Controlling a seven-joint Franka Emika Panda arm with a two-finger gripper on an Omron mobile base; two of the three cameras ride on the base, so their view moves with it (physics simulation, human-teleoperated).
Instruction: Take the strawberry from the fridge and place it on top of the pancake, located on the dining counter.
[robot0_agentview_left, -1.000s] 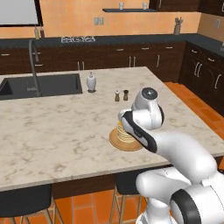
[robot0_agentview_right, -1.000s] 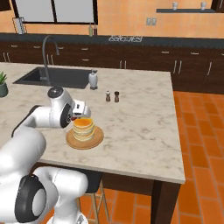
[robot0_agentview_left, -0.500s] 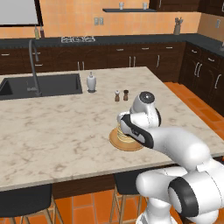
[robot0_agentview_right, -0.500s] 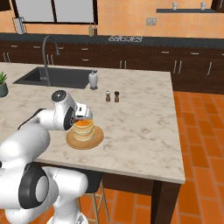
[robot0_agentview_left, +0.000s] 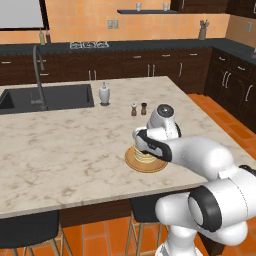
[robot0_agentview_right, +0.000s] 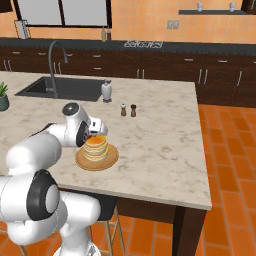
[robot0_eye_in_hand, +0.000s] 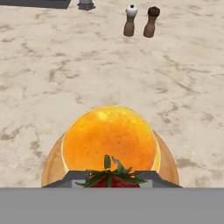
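The strawberry (robot0_eye_in_hand: 113, 178) is held between the narrowed jaws of the gripper (robot0_eye_in_hand: 112, 180), just above the near edge of the pancake (robot0_eye_in_hand: 109, 139) on the dining counter (robot0_eye_in_hand: 52, 74). Released here, it could roll off the glazed top; farther off stand the shakers (robot0_eye_in_hand: 140, 21).

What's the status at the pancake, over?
Jaws shut on the strawberry. Gripper hangs above near edge of the pancake, on its wooden plate. Salt and pepper shakers stand apart; nothing blocks.
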